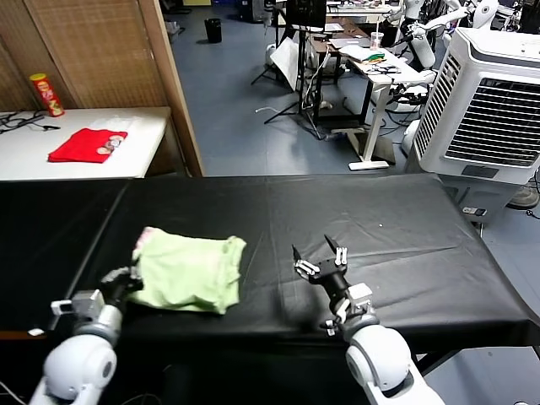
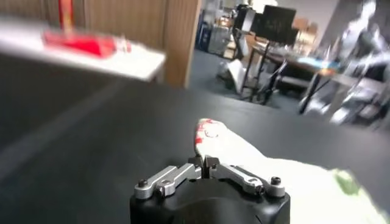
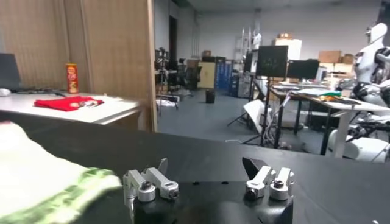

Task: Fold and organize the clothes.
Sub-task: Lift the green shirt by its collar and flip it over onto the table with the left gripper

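The pale light-green shirt (image 1: 190, 272) is folded into a small bundle and held up by its left edge over the black table (image 1: 380, 219), left of centre. Its pink-red print shows at the far left corner (image 1: 145, 238). My left gripper (image 1: 126, 282) is at the bundle's left edge, shut on a thin edge of the shirt (image 2: 237, 149). In the left wrist view the jaws (image 2: 204, 163) are pressed together. My right gripper (image 1: 318, 253) is open and empty, well above the table to the right of the shirt and apart from it. In the right wrist view (image 3: 207, 167) the shirt (image 3: 42, 182) shows beside it.
A white side table (image 1: 51, 156) at the back left holds a small red cloth (image 1: 86, 145) and a red can (image 1: 46, 94). A wooden partition (image 1: 177, 84) stands behind the table. A white cooler unit (image 1: 489, 101) stands at the back right.
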You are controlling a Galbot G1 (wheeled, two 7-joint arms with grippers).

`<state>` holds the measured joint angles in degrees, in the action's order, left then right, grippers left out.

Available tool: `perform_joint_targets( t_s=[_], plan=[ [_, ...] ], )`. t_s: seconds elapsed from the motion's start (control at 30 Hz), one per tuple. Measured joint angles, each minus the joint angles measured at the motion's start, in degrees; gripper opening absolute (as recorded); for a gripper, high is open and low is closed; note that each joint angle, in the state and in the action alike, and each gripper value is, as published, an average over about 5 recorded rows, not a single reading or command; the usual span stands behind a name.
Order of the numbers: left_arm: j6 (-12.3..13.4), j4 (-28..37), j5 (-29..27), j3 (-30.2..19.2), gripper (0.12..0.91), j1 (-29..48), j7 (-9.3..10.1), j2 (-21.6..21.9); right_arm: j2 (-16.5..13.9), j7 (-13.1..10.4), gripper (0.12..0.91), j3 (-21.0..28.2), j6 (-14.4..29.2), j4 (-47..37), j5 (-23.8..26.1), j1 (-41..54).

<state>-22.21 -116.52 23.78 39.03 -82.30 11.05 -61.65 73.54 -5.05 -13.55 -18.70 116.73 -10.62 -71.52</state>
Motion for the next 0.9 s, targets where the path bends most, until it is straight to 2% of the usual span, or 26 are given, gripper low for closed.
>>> perform_joint_targets(
  t_s=[0.1, 0.23, 0.33, 0.43, 0.6, 0.8, 0.9],
  plan=[
    [0.8, -0.7, -6.2, 2.6, 0.147, -1.0, -1.02, 5.0, 0.8, 0.0, 0.798, -0.1, -0.1, 0.1, 0.4, -0.3],
    [0.4, -2.5, -14.1, 5.5, 0.147, -2.0, -1.03, 10.5, 1.8, 0.1, 0.798, 0.1, -0.2, 0.1, 1.0, -0.8],
    [-0.2, -4.4, -20.0, 5.8, 0.147, -2.1, -0.94, 12.0, 2.2, 0.1, 0.798, 0.0, -0.5, 0.3, 1.0, -1.2],
    [-0.9, -5.9, -22.6, 4.2, 0.147, -1.9, -0.7, 11.7, 2.4, 0.2, 0.798, -0.4, -0.7, 0.6, 1.0, -1.9],
    [-2.7, -6.8, -19.7, -1.7, 0.147, -0.6, 1.02, 8.5, 2.3, 0.4, 0.798, -1.5, -0.8, 1.3, 0.7, -3.5],
    [-7.8, -6.8, -10.2, -10.9, 0.147, 2.3, 5.46, 2.6, 1.4, 0.5, 0.798, -3.4, -1.9, 2.3, -2.9, -5.6],
    [-9.2, -6.4, -7.2, -15.0, 0.147, 3.3, 7.02, -0.5, 0.8, 0.7, 0.798, -4.0, -2.3, 2.4, -3.8, -6.2]
  ],
)
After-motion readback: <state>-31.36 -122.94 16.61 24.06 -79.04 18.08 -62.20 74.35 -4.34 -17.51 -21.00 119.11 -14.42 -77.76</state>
